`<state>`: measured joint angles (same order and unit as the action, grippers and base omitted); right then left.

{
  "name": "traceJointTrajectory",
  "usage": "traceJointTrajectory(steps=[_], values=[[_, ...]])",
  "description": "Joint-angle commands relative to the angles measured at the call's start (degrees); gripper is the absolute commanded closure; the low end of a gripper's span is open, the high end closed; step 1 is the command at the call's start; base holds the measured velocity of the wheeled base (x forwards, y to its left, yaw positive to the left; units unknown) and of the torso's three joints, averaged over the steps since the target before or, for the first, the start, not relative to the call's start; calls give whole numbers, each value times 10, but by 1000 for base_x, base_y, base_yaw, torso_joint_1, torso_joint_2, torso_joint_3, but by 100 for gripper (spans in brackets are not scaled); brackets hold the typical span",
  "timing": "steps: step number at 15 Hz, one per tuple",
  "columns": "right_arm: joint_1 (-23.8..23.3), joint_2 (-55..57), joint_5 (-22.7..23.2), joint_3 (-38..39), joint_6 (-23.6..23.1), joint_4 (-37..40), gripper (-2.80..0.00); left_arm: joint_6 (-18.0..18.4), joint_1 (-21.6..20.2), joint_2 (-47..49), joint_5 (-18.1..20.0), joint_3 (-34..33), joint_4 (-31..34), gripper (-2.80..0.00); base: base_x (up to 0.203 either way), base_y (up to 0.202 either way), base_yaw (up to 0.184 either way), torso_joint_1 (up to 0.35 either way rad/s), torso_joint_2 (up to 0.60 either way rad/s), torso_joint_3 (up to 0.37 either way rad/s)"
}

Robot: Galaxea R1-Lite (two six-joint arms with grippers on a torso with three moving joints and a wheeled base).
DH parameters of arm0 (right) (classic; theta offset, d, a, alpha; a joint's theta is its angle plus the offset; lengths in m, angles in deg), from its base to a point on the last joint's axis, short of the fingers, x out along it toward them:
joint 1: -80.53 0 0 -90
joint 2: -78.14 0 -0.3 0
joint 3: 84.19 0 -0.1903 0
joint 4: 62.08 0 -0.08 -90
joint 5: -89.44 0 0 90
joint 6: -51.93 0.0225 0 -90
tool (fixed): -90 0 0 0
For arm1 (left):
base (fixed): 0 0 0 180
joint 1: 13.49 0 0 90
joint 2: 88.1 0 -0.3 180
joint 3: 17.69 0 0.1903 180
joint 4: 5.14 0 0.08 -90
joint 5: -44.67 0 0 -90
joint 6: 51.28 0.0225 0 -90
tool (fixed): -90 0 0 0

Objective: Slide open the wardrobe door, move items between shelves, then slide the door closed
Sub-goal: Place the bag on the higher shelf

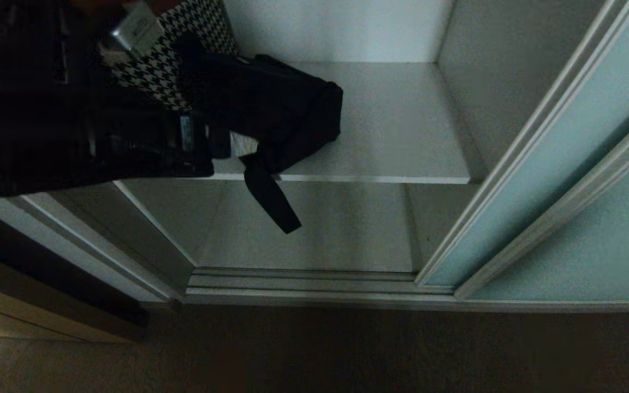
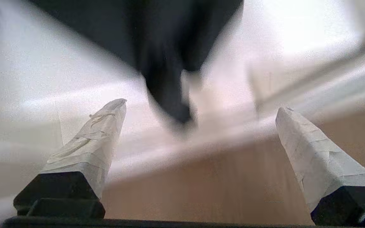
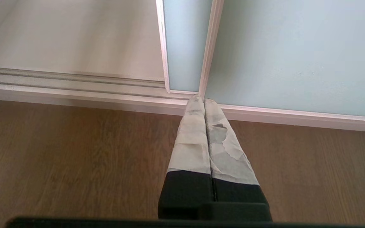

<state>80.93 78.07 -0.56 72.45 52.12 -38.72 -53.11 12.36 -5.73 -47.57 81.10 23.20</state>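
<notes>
While the black bag (image 1: pixel 271 103) lies on the upper shelf (image 1: pixel 402 131) with its strap (image 1: pixel 271 202) hanging over the front edge, your left gripper (image 2: pixel 201 109) stands spread wide and empty, apart from it. A houndstooth item (image 1: pixel 178 49) sits behind the bag. Your right gripper (image 3: pixel 203 101) is closed on nothing, parked over the wood floor (image 3: pixel 59 158) near the sliding door (image 1: pixel 565 142), which stands pushed aside to the right.

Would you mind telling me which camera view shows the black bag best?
The head view: the black bag lies whole on the shelf, its strap hanging over the front edge. The left wrist view shows only a blurred dark shape beyond the open left gripper. The right wrist view shows only the dark tip of its strap.
</notes>
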Motion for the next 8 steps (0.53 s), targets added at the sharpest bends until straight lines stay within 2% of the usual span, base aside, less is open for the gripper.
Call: traceJointTrajectory(steps=[1, 5, 8], values=[[0, -1, 0, 0, 0, 0, 0, -3, 7, -47, 1, -68, 39, -280, 0, 0, 0, 0, 0, 0], [0, -1, 0, 0, 0, 0, 0, -4, 10, -62, 2, -177, 45, -280, 0, 0, 0, 0, 0, 0], [0, -1, 0, 0, 0, 0, 0, -2, 10, -40, 1, -210, 29, -280, 0, 0, 0, 0, 0, 0]])
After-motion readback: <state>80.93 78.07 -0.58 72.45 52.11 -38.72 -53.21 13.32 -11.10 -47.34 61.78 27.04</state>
